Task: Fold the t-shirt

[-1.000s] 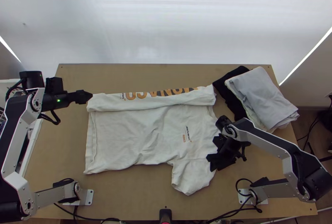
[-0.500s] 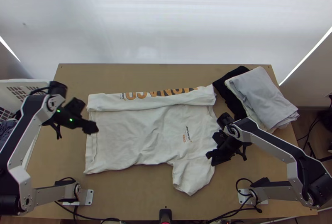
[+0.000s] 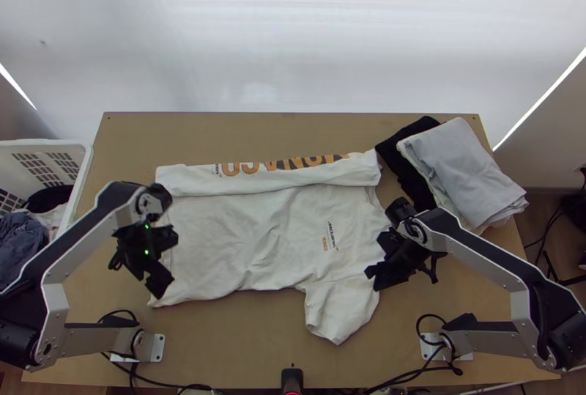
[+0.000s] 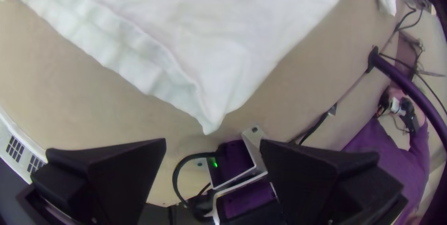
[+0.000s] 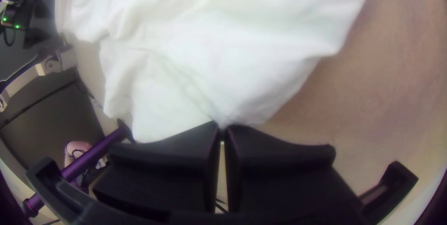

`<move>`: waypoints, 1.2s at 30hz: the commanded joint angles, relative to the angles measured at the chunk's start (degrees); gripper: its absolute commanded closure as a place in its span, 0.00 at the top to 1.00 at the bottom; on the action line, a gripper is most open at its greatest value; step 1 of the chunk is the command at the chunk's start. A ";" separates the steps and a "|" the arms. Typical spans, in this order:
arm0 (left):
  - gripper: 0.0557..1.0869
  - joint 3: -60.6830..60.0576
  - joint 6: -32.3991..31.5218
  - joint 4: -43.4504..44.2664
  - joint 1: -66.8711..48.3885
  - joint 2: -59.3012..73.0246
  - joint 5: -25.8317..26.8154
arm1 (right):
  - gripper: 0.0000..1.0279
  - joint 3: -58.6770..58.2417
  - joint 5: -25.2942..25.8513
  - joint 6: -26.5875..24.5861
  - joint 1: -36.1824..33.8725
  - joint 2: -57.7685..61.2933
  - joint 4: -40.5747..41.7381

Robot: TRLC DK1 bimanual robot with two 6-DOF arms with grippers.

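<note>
The white t-shirt [image 3: 256,241] lies spread on the table, its far side folded over in a long strip with orange print, one sleeve pointing toward the near edge. My left gripper [image 3: 156,289] is at the shirt's near left corner. In the left wrist view, my left gripper [image 4: 212,146] stands open, fingers wide apart, with the corner of the shirt [image 4: 209,118] just beyond them and nothing between. My right gripper [image 3: 372,278] is at the shirt's right side above the sleeve. In the right wrist view, my right gripper [image 5: 222,129] is shut on the edge of the shirt [image 5: 209,76].
Folded grey cloth [image 3: 461,168] and black cloth [image 3: 403,160] lie at the far right of the table. A white basket [image 3: 84,168] with clothes stands past the left edge. A black stand [image 3: 291,377] is at the near edge's middle.
My left gripper has swung from the shirt's far left corner toward its near left corner, opening its fingers. The right gripper has hardly moved; the sleeve below it has shifted slightly.
</note>
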 commanded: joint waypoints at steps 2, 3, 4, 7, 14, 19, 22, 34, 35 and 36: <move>0.95 -7.49 0.02 0.94 -8.11 -0.06 -1.95 | 0.03 0.83 0.00 0.44 -0.19 -0.30 -0.30; 0.95 -7.76 -0.59 1.82 -8.64 0.30 -1.95 | 0.03 1.10 0.00 0.44 -0.27 -0.30 -0.38; 0.95 -7.93 -1.38 1.73 -9.08 1.09 -1.95 | 0.03 1.27 0.00 0.44 -0.27 -0.30 -0.47; 0.95 -9.78 -1.47 4.45 -9.34 2.76 -1.95 | 0.03 1.45 0.00 0.44 -0.63 -0.39 -0.65; 0.95 -9.78 -1.91 11.40 -8.90 5.66 -1.95 | 0.03 1.98 0.00 0.44 -0.54 -1.00 -1.61; 0.85 -10.39 -1.65 14.82 -8.81 6.36 -1.77 | 0.03 2.06 0.00 0.44 -0.54 -1.53 -2.14; 0.05 -11.01 -1.47 19.22 -8.64 4.60 1.30 | 0.03 2.15 0.00 0.44 -0.63 -1.88 -2.49; 0.03 -3.71 3.80 6.65 1.12 -2.78 3.06 | 0.03 6.37 0.00 -0.27 -3.79 -3.11 -6.98; 0.03 -3.36 4.68 4.80 1.30 -4.19 3.06 | 0.03 6.81 -0.09 -0.44 -4.67 -3.20 -7.50; 0.03 -3.27 5.21 4.28 1.47 -5.59 3.06 | 0.03 7.16 0.00 -0.62 -5.55 -3.20 -7.86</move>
